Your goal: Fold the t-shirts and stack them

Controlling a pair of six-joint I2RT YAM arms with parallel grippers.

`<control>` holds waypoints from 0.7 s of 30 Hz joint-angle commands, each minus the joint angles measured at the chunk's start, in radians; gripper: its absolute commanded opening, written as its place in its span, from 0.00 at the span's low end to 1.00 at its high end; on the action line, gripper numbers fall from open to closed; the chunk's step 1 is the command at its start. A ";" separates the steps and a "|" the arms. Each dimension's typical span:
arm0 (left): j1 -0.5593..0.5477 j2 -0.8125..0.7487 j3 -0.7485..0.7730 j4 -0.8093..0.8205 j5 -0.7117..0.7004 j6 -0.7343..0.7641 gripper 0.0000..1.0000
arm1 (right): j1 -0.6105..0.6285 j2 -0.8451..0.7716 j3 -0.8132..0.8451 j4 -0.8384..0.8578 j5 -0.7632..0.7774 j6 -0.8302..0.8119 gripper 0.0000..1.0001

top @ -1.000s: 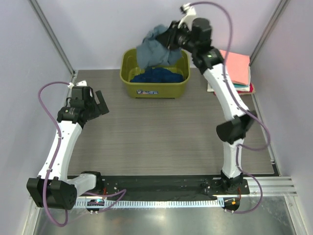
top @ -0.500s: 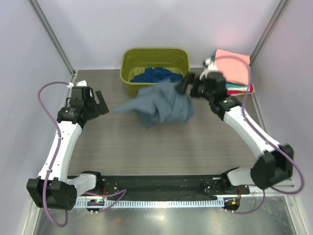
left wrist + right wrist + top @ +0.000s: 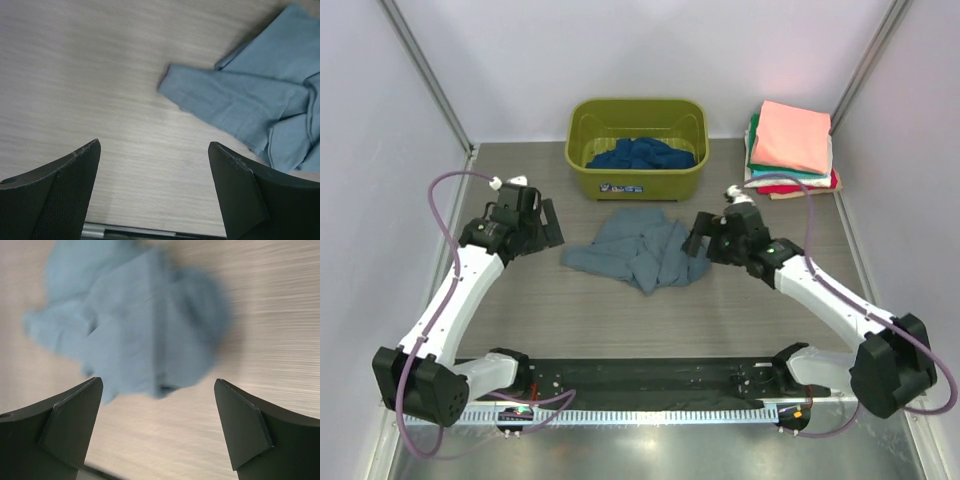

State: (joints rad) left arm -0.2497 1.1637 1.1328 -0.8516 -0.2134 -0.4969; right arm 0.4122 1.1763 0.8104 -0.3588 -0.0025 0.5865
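Observation:
A dusty grey-blue t-shirt (image 3: 640,252) (image 3: 260,105) (image 3: 135,330) lies crumpled on the table in front of the tub. A dark navy t-shirt (image 3: 640,155) sits inside the tub. Folded t-shirts are stacked at the back right, salmon pink (image 3: 792,135) on top, with teal, white and red edges showing beneath. My left gripper (image 3: 552,222) (image 3: 155,187) is open just left of the grey-blue shirt, holding nothing. At the shirt's right edge my right gripper (image 3: 698,232) (image 3: 157,425) stands open, apart from the cloth.
The olive-green tub (image 3: 638,180) stands at the back middle, right behind the crumpled shirt. Metal frame posts (image 3: 425,75) rise at both back corners. The wood-grain table (image 3: 620,320) has a black rail along its near edge.
The right arm carried the grey-blue shirt from above the tub down onto the table and let go of it, its jaws now wide. The left gripper moved right, toward the shirt.

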 commanded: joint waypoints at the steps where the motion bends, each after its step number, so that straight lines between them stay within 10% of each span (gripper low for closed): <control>1: -0.003 0.017 -0.067 -0.009 0.014 -0.080 0.88 | 0.135 0.061 -0.004 0.046 -0.002 0.067 1.00; 11: 0.012 0.091 -0.304 0.393 0.023 -0.348 0.94 | 0.227 0.267 0.097 0.141 -0.024 0.033 0.93; 21: 0.053 0.342 -0.369 0.660 0.078 -0.404 0.79 | 0.255 0.302 0.185 0.060 0.131 -0.028 0.95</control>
State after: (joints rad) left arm -0.2005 1.4582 0.7727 -0.3420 -0.1493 -0.8616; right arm 0.6678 1.4796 0.9485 -0.2913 0.0494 0.5957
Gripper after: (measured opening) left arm 0.811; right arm 0.943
